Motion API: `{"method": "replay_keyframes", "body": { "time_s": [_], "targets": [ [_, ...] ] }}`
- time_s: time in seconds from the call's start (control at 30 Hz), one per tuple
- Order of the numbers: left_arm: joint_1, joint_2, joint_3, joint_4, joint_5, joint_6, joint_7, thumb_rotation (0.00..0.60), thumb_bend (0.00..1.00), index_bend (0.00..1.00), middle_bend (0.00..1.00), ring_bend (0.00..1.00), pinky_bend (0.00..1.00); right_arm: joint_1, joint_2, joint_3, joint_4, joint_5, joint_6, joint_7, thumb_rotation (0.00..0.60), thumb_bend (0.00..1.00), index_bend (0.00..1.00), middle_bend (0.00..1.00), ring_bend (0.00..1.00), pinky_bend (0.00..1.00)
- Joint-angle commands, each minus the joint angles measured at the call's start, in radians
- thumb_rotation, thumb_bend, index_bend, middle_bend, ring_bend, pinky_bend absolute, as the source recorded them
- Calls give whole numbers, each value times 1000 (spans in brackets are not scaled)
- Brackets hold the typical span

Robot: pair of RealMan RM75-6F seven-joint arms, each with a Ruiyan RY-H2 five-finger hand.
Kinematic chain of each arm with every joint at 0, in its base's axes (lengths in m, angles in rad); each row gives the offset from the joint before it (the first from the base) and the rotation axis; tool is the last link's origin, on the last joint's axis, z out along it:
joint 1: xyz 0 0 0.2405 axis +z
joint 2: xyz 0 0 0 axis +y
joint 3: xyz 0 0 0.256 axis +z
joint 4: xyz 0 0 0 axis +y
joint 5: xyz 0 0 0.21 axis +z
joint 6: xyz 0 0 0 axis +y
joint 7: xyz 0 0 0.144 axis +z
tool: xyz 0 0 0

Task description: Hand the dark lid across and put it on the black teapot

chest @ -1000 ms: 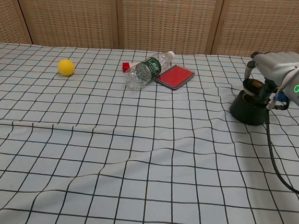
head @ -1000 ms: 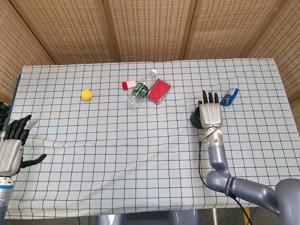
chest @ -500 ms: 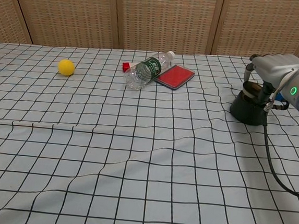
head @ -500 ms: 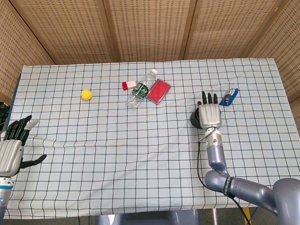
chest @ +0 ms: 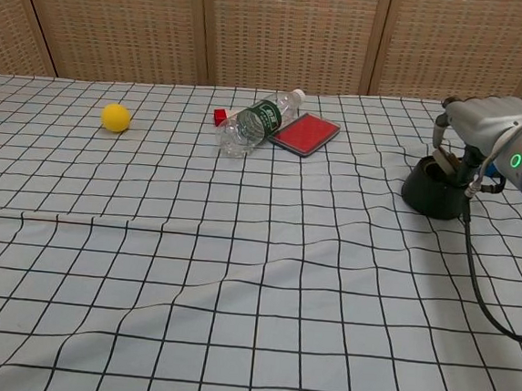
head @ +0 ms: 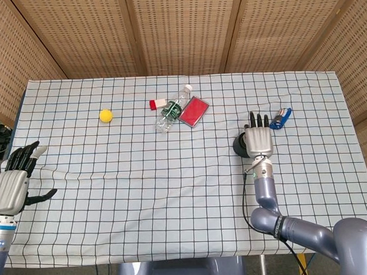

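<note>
The black teapot (chest: 433, 194) stands at the right of the table, and in the head view only its left part (head: 238, 146) shows from under my right hand (head: 258, 140). That hand (chest: 483, 126) hovers over the pot with its fingers partly bent down. The dark lid (chest: 443, 163) lies tilted in the pot's mouth, just under the hand. Whether any finger touches the lid is hidden. My left hand (head: 14, 179) hangs at the table's left edge, holding nothing, its fingers spread.
A plastic bottle (head: 172, 109) lies at the back middle beside a red flat case (head: 193, 110) and a small red-and-white item (head: 157, 104). A yellow ball (head: 105, 115) sits at the back left. A blue object (head: 280, 119) lies just beyond my right hand.
My right hand has barely moved over the teapot. The lid now sits tilted in the pot's mouth. The left hand has not moved.
</note>
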Motion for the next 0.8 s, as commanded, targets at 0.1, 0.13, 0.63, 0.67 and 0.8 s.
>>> {"method": "replay_keyframes", "body": {
  "time_s": [0.1,0.13,0.63,0.67,0.8],
  "targets": [
    [-1,1,-1,-1,-3,-2,2,600,70,74,0,0,0,-5,13,-3,-21,2,-8,3,600,315,197,0,0,0],
    [-1,1,-1,-1,-2,-2,2,600,69,74,0,0,0,-6,16,-2,-28,2,-4,3,600,288,156,0,0,0],
    [4,9,4,-8,13,5,-8,600,57,71,0,0,0,-38,88,-22,-215,-88,97,17,600,226,61,0,0,0],
    [4,10,4,-8,14,5,-9,600,57,71,0,0,0,-43,94,-27,-233,-89,105,11,600,271,83,0,0,0],
    [4,11,5,-10,17,3,-10,600,57,71,0,0,0,-55,106,-40,-270,-90,125,-3,600,518,202,0,0,0]
  ]
}}
